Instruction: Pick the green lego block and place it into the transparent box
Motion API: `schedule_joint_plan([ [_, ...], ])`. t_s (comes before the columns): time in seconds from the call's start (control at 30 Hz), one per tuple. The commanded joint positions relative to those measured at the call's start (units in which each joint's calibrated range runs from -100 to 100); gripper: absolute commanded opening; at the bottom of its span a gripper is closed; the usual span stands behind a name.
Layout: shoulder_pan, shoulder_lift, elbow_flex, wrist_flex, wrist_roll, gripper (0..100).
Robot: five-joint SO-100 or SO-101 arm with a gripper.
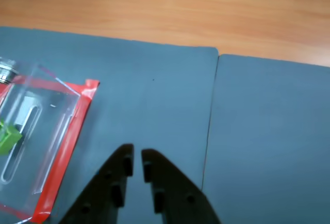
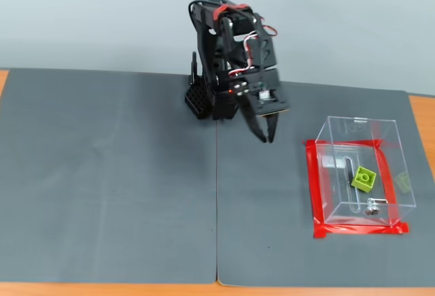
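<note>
The green lego block [image 2: 364, 178] lies inside the transparent box [image 2: 340, 167], on its floor near the slot. In the wrist view the block [image 1: 7, 138] shows at the left edge through the clear wall of the box [image 1: 51, 116]. Red tape [image 2: 353, 228] borders the box's base. My gripper [image 2: 267, 136] hangs above the grey mat to the left of the box, holding nothing. In the wrist view its black fingertips [image 1: 137, 154] stand almost together, with only a thin gap between them.
Two grey mats [image 2: 109, 187] cover the table, meeting at a seam [image 2: 217, 201] that runs down the middle. Bare wood [image 1: 170, 7] shows beyond the mats. The arm's base [image 2: 204, 99] stands at the back centre.
</note>
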Motion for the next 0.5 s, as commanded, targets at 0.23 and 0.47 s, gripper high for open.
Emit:
schedule_joint_plan([
  [0.23, 12.9, -27.71, 25.03, -0.38, 0.13, 2],
  [0.47, 12.98, -32.8, 30.73, -0.38, 0.18, 2],
])
